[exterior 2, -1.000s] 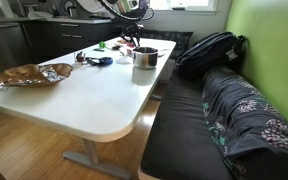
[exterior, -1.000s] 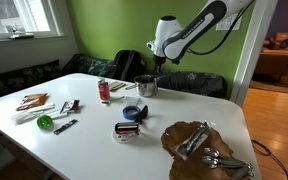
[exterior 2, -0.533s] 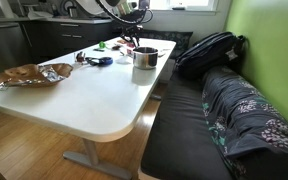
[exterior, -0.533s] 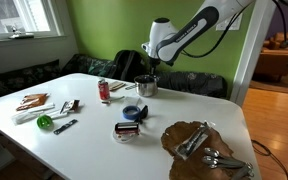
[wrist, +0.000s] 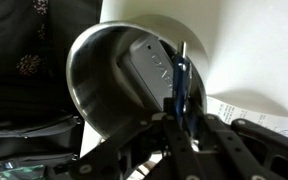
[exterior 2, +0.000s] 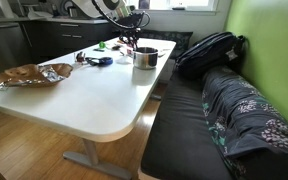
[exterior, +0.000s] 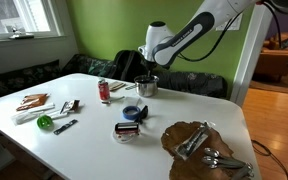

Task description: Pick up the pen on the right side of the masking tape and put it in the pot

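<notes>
My gripper (wrist: 177,122) is shut on the slim dark pen (wrist: 178,82), which sticks out from between the fingers and points at the steel pot (wrist: 99,75) just below. In the exterior views the gripper (exterior: 147,70) (exterior 2: 128,37) hangs just above the pot (exterior: 145,86) (exterior 2: 144,57) at the far table edge. The small dark-blue masking tape roll (exterior: 133,112) lies on the white table in front of the pot. A flat grey object lies inside the pot.
A red can (exterior: 104,90), a red-and-silver tape dispenser (exterior: 127,128), a green object (exterior: 45,122), tools and a wooden tray with cutlery (exterior: 202,148) lie on the table. A dark bench with a backpack (exterior 2: 212,50) runs beside the table.
The arm has moved a little to the left over the pot, still holding the pen. Nothing on the table has moved.
</notes>
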Action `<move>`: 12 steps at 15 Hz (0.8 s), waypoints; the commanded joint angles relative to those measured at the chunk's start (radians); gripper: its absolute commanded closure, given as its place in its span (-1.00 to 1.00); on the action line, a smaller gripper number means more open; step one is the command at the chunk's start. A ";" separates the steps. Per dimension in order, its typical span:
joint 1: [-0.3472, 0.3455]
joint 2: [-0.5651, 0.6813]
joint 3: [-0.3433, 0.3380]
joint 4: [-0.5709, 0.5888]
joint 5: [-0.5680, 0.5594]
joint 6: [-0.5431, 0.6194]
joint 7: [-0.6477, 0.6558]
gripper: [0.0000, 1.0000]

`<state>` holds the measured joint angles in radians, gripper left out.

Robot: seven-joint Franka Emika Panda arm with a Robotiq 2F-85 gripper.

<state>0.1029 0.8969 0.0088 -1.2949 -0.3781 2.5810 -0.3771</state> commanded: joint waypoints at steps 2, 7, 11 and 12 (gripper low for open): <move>0.014 0.042 -0.013 0.056 0.011 -0.029 0.023 0.92; 0.013 0.051 -0.009 0.068 0.016 -0.045 0.022 0.13; 0.010 0.042 -0.004 0.068 0.021 -0.055 0.021 -0.43; 0.007 0.036 0.000 0.064 0.025 -0.052 0.020 -0.60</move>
<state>0.1069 0.9285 0.0074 -1.2485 -0.3736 2.5548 -0.3631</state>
